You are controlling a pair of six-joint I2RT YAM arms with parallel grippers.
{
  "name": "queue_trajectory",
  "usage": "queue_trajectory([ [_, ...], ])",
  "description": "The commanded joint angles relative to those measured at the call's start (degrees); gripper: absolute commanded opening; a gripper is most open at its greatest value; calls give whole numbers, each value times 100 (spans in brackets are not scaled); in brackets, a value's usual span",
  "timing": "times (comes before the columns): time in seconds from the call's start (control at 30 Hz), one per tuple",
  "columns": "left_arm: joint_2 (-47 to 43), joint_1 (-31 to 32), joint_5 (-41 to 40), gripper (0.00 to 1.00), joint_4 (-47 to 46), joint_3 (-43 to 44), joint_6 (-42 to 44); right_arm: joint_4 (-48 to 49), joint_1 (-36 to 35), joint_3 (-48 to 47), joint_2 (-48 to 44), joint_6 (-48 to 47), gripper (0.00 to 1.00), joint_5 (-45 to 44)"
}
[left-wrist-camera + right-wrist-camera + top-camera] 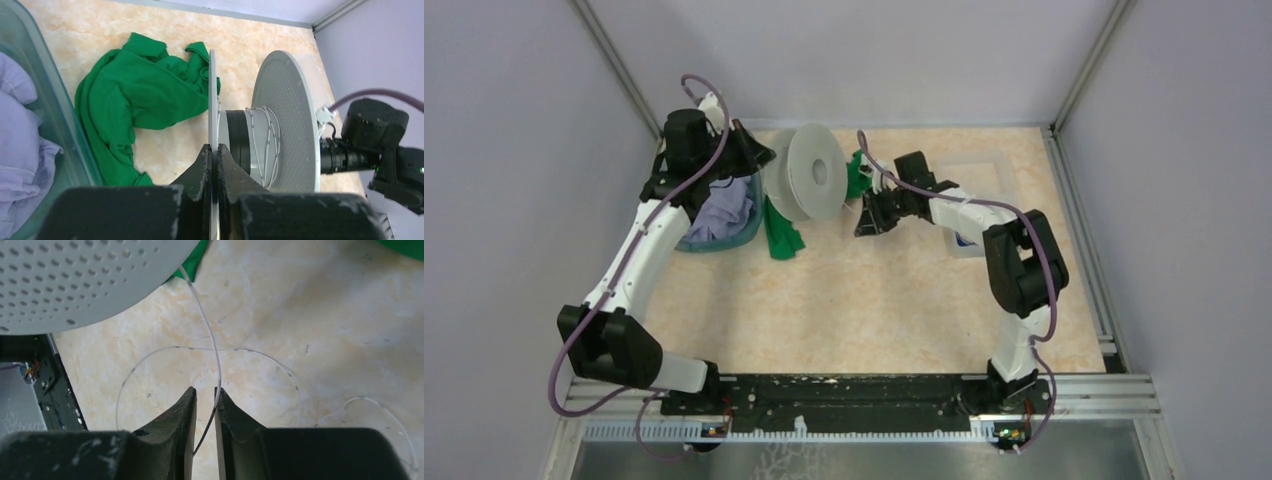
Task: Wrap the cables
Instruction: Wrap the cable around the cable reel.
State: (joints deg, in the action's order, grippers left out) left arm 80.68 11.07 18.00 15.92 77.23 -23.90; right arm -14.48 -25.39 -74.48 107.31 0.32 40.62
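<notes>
The two black fingers of the left gripper (214,148) fill the bottom of its wrist view. They are clamped on the thin rim of the near flange of a round pale-grey plastic spool (285,100), with nothing between them but the flange. The right gripper (205,392) sits just as close to its own camera, its fingers a narrow slit apart and not touching.

Beneath both hands spreads the beige marbled table (874,300). The spool is held up in the air between the two hands. Its perforated far flange rises ahead of the left fingers and blocks the upper left corner of the right wrist view. Beyond that flange, right of the left hand, is the right arm's black wrist (375,135).

Left of the left hand stands a translucent teal plastic bin (60,115) holding a crumpled lavender cloth (20,130). Ahead and left of the left fingers a crumpled green cloth (140,95) lies on the table, reaching the near flange and showing a little past it. Behind the right hand, under its forearm, lies a clear shallow plastic tray (984,170).

The hair-thin whitish cable (212,340) is wound in several turns on the spool's hub, just ahead of the left fingers. One strand drops from the flange edge into the right gripper's slit, crossing it slantwise against one finger, so it looks loose rather than pinched. Slack loops lie on the table ahead of that hand and to both sides.
</notes>
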Motion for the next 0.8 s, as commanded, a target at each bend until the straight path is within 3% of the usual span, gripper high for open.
queue_trajectory([
  [0.0, -83, -131, -152, 0, -318, 235, -309, 217, -324, 32, -430, -108, 16, 98],
  [0.13, -19, -111, -435, 0, -274, 300, -92, -225, -726, -202, -398, -437, 11, 39],
  [0.4, 6, -6, -1215, 0, -541, -160, -17, -657, -1499, -932, -340, -426, 11, 417],
  [0.77, 43, 763, -2191, 0, -964, -653, 768, -1340, -1580, -2396, -204, -192, 12, 413],
])
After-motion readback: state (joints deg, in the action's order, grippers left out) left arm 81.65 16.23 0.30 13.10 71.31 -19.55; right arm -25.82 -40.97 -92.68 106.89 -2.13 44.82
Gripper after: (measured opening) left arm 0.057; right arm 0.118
